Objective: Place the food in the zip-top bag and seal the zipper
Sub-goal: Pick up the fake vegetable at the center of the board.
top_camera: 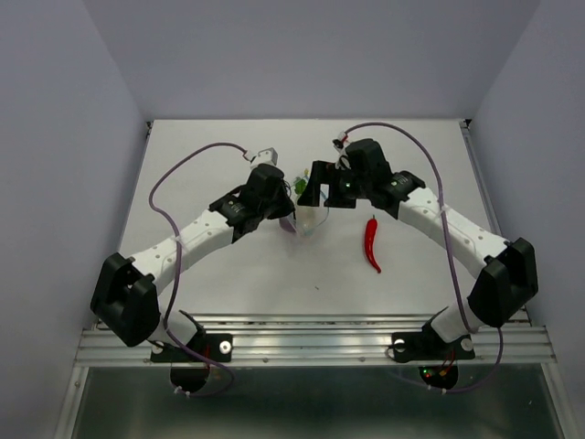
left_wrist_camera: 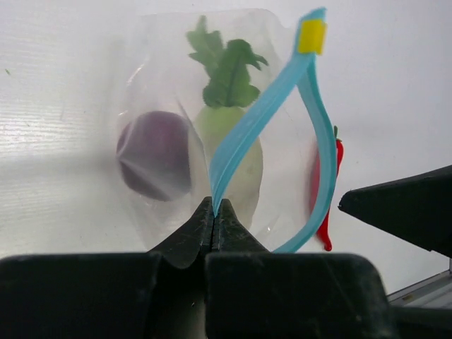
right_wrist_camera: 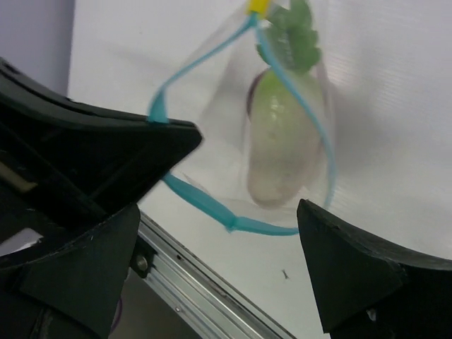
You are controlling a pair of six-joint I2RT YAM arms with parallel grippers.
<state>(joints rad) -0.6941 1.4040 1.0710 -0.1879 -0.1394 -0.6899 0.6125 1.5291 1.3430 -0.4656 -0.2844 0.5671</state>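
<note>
top view, arms: both bent in toward mid-frame, left gripper and right gripper meeting at the zip-top bag
top view, food: chili pepper lies on the table right of centre, outside the bag
left wrist, jaws: pressed together at lower centre, pinching the zipper
left wrist, food: onion and radish sit inside the bag, just above the jaws
right wrist, jaws: spread wide at the bottom corners, gripping nothing; open zipper loop sits between the tips, radish above it

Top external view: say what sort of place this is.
Probably a robot lab test cell: white table boxed in by blank walls, left arm and right arm mounted on an aluminium rail.
</note>
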